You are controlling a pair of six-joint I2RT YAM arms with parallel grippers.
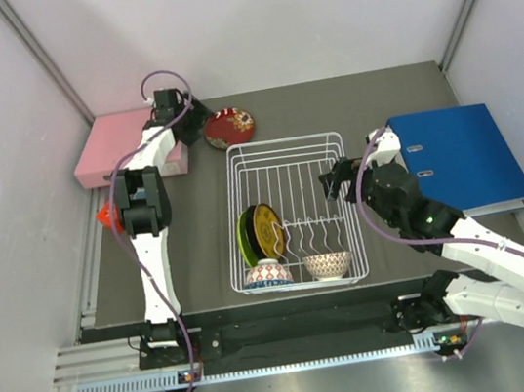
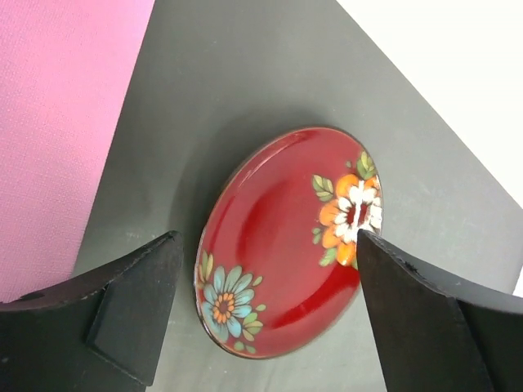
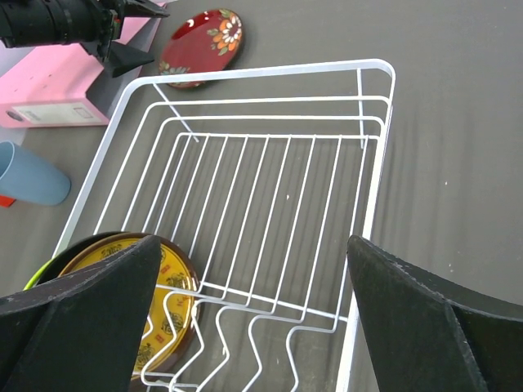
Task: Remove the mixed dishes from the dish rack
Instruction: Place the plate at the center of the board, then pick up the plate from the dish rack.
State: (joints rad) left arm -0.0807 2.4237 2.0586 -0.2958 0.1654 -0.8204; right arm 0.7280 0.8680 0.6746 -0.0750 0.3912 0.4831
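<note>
Evidently a set-down is at hand: the dark red plate (image 1: 229, 127) lies flat beyond the dish rack's (image 1: 279, 142) far left corner, free between the left gripper's (image 2: 268, 241) wide-spread jaws. The right gripper (image 3: 253, 253), wide open and empty, hangs over the rack's right side. The beige bowl (image 1: 327, 264) at the rack's near edge seems next, with the divider wires (image 1: 312, 233) and the blue bowl (image 1: 268, 273) crowding it.

Dark grey matte tabletop (image 1: 327, 102), evenly lit. Plain white panel walls (image 1: 265, 18) ahead and to both sides. Ribbed aluminium rail (image 1: 316, 358) behind.
</note>
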